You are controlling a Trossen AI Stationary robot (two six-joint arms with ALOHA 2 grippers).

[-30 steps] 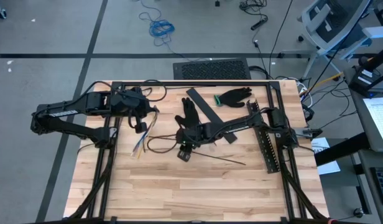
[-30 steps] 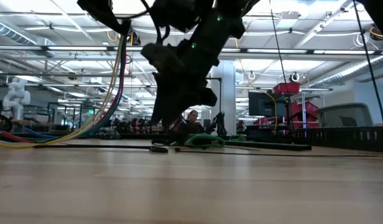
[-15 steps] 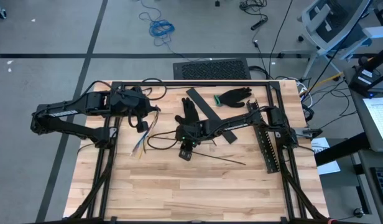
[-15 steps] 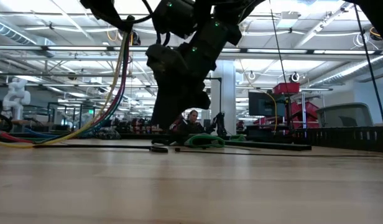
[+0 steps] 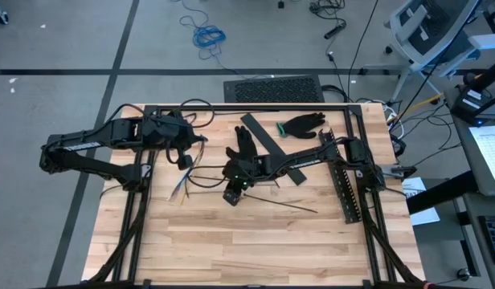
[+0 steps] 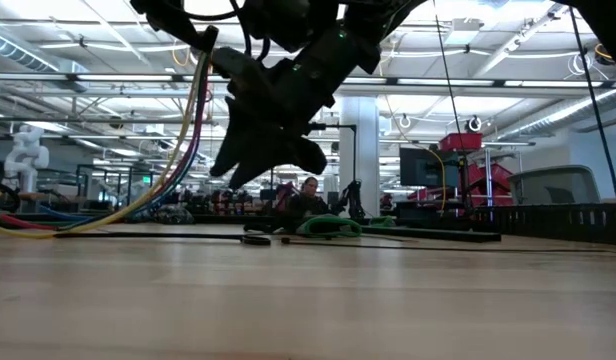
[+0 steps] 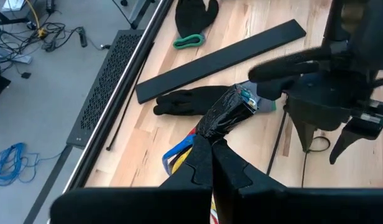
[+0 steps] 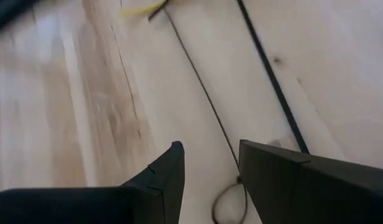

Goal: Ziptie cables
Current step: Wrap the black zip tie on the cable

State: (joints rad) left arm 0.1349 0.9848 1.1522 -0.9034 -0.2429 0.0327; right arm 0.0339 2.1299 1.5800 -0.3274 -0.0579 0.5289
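We hold the cables [image 7: 213,121] clamped in the left gripper [image 7: 211,163], the right gripper [image 8: 207,165] hovers open and empty, no ziptie is around them yet

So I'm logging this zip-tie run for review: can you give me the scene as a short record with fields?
left gripper: shut on the cables, held above the table
right gripper: open, empty, just above a thin black zip tie
gloves: one black glove at the far edge, another mid-table
flat strip: lying between the gloves
slotted strip: on the right side
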